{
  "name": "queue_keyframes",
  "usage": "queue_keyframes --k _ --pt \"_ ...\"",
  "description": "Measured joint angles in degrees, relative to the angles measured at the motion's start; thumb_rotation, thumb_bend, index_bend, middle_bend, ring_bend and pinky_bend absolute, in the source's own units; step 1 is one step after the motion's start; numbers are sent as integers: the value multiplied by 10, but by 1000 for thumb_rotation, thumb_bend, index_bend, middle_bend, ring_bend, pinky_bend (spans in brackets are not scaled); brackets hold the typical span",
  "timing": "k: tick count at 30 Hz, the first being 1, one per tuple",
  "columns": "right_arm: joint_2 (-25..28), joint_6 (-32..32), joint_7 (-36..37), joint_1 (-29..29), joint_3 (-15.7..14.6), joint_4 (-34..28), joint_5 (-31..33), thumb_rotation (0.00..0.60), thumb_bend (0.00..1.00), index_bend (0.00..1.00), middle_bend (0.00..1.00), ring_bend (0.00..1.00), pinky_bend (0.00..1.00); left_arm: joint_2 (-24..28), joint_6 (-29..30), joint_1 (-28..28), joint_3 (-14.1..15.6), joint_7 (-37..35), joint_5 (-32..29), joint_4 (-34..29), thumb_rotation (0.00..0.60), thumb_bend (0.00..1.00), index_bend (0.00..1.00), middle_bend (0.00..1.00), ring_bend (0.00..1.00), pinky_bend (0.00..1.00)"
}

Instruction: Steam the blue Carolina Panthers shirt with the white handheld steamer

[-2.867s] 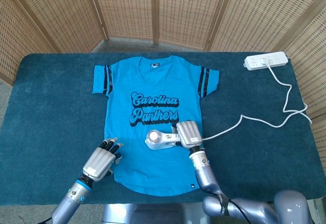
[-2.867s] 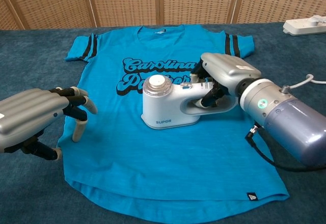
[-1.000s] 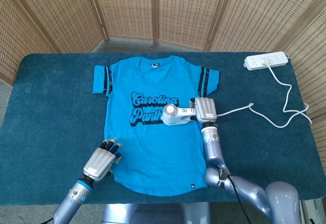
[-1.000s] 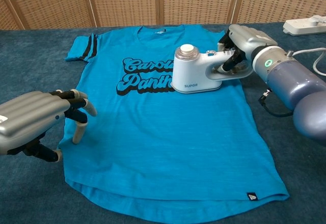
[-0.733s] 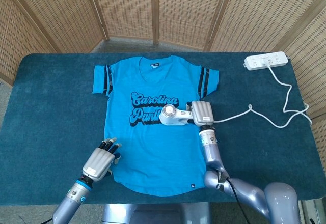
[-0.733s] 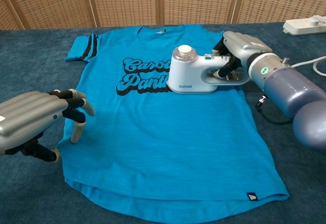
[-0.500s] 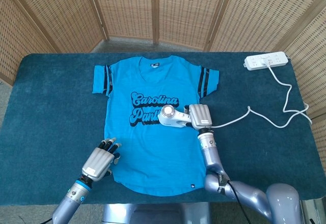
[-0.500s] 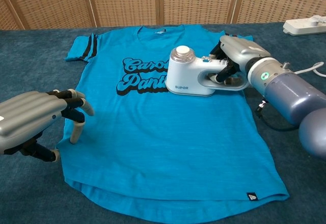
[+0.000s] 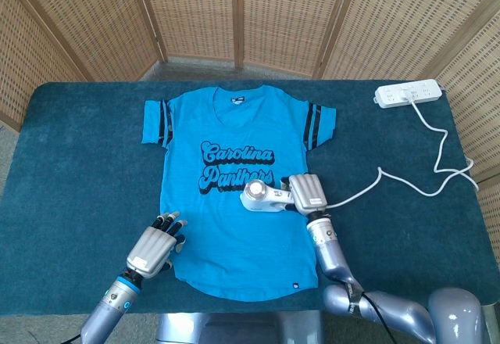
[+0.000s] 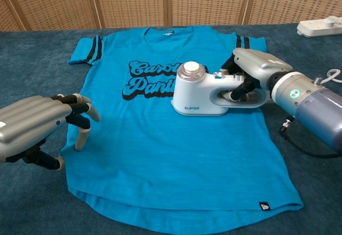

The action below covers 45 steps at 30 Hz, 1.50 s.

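Observation:
The blue Carolina Panthers shirt (image 9: 226, 137) (image 10: 160, 155) lies flat on the table, collar away from me. The white handheld steamer (image 9: 258, 196) (image 10: 197, 97) stands on the shirt just below and right of the lettering. My right hand (image 9: 307, 192) (image 10: 255, 72) grips its handle from the right. My left hand (image 9: 155, 248) (image 10: 40, 123) hovers at the shirt's lower left edge, fingers curled loosely and holding nothing. One fingertip (image 10: 80, 139) touches the shirt's side hem.
A white power strip (image 9: 408, 94) (image 10: 320, 26) lies at the far right, its cord (image 9: 406, 184) running across the dark blue table cloth (image 9: 78, 164) to the steamer. Wicker screens (image 9: 250, 16) stand behind the table.
My right hand has drawn the steamer down the shirt toward me, from over the lettering to just below it. The left hand has stayed where it was.

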Motion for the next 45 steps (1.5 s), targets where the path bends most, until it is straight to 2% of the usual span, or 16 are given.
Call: queue_keyframes --k 11,17,20,28,38,45 --pt "50 27 -7 -48 -56 -108 -28 600 331 655 642 591 457 -2 -2 -2 0 -1 2 2 497 378 609 248 114 150" --pt "65 40 -17 -69 -81 -145 -42 600 332 653 642 591 457 0 -2 -1 1 -3 3 3 494 378 609 248 114 150" --pt "69 43 -18 -73 -83 -150 -48 600 332 653 641 591 454 -1 -2 -1 1 -3 3 3 492 378 609 248 113 150" --pt "84 60 9 -76 -50 -158 -57 600 331 653 641 594 458 2 1 1 1 -2 3 2 490 379 609 248 114 150" --pt "124 71 45 -83 -6 -179 -39 600 332 653 641 599 466 0 -2 0 0 -3 3 3 499 379 609 248 113 150" --pt "148 70 81 -87 25 -148 -14 600 332 653 641 599 466 3 1 2 1 1 4 -2 495 378 609 248 114 150"
